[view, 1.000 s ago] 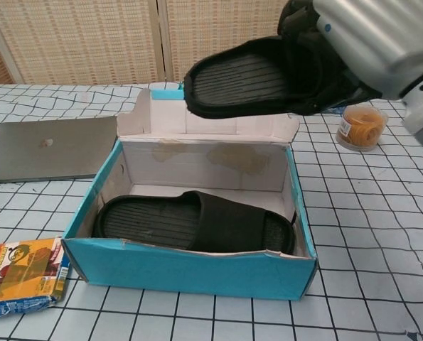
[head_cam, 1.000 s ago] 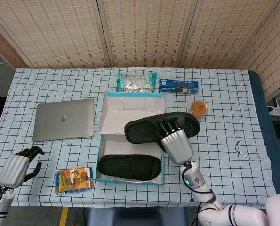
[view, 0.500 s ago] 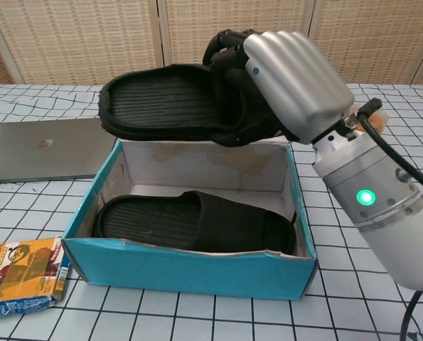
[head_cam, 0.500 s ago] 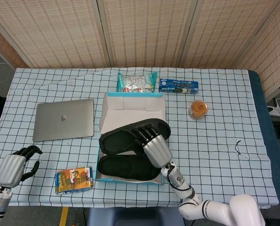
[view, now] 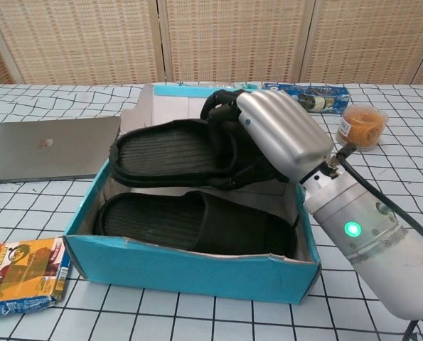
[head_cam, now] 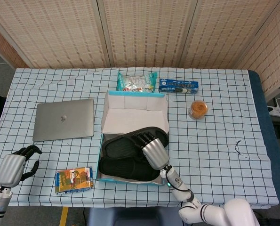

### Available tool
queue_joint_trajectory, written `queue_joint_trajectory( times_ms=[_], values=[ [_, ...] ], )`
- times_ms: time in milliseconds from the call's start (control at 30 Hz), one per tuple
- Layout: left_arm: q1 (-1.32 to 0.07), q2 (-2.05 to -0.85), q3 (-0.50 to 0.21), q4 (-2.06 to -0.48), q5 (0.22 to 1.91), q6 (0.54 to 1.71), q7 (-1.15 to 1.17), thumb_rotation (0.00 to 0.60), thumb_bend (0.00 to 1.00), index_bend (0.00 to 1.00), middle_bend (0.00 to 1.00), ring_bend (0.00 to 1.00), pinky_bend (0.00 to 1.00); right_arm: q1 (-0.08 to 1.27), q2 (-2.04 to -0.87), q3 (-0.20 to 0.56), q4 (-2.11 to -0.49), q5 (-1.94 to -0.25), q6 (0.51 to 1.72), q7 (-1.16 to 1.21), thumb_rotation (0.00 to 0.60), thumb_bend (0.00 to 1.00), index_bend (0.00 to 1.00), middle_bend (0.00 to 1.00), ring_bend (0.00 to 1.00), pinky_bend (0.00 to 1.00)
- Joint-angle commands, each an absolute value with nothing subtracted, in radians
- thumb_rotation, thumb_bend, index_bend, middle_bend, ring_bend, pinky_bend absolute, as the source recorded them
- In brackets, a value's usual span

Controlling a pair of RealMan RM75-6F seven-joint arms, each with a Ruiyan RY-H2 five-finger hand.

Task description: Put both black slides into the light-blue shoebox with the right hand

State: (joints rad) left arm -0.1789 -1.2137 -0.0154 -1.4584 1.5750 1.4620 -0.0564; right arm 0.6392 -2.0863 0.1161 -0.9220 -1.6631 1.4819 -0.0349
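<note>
**Two black slides at the light-blue shoebox, one in the right hand's grip**

Two hands are in view. At the far left of the head view, the left hand [head_cam: 16, 165] sits near the table's [head_cam: 224, 141] front-left corner, fingers curled inward around nothing.

Just right of it lies a colourful snack packet [head_cam: 74, 179], flat on the checked tablecloth. Behind the packet, a closed grey laptop [head_cam: 64, 119] rests beside the box's left wall.

The light-blue shoebox [view: 190, 266] stands at table centre with its lid [head_cam: 136, 109] folded back, away from the robot. The first black slide [view: 190, 224] lies flat on the box floor along the near wall, sole down.

The second black slide [view: 168, 153] sits above the first, toward the rear of the box. Its heel end reaches over the box's left wall. Whether it touches the lower slide cannot be determined.

The right hand [view: 279, 135] clamps this upper slide at its strap end, fingers [view: 222, 99] hooked over the strap. A green indicator is lit on the wrist.

Behind the box lies a clear bag of snacks [head_cam: 136, 81]. To its right is a blue rectangular packet [head_cam: 178, 85]. Further right, a small round tub [head_cam: 198, 109] with orange contents stands well apart from the box. Near the right table edge lies a thin dark wire-like item [head_cam: 239, 148]; its identity cannot be determined.
</note>
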Motion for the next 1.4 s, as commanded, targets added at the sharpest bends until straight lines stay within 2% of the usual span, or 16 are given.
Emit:
queue_joint_trajectory(
  times_ms=[33, 333, 567, 767, 1400],
  values=[
    [-0.179, -1.212, -0.016, -1.461, 1.574, 1.460, -0.057, 0.600, 0.46, 0.39, 0.32, 0.38, 0.60, 0.628, -2.094, 0.108, -0.903, -1.649, 1.464, -0.005, 0.600, 0.11, 0.67, 0.69, 0.66, 0.67],
    [-0.180, -1.213, -0.014, -1.459, 1.579, 1.460, -0.051, 0.600, 0.46, 0.39, 0.32, 0.38, 0.60, 0.620, -2.110, 0.099, -0.844, -1.645, 1.450, 0.016, 0.600, 0.11, 0.67, 0.69, 0.66, 0.67],
    [-0.181, -1.214, -0.013, -1.457, 1.575, 1.452, -0.048, 0.600, 0.46, 0.39, 0.32, 0.38, 0.60, 0.657, -2.152, 0.158, -0.819, -1.624, 1.444, -0.008, 0.600, 0.11, 0.68, 0.69, 0.67, 0.67],
    [-0.182, -1.213, -0.013, -1.459, 1.572, 1.449, -0.050, 0.600, 0.46, 0.39, 0.32, 0.38, 0.60, 0.686, -2.147, 0.203, -0.903, -1.603, 1.427, -0.102, 0.600, 0.12, 0.68, 0.69, 0.67, 0.67],
    [-0.183, -1.211, -0.009, -1.462, 1.576, 1.445, -0.058, 0.600, 0.46, 0.39, 0.32, 0.38, 0.60, 0.725, -2.180, 0.245, -1.084, -1.525, 1.314, -0.422, 0.600, 0.12, 0.68, 0.69, 0.67, 0.67]
  ],
)
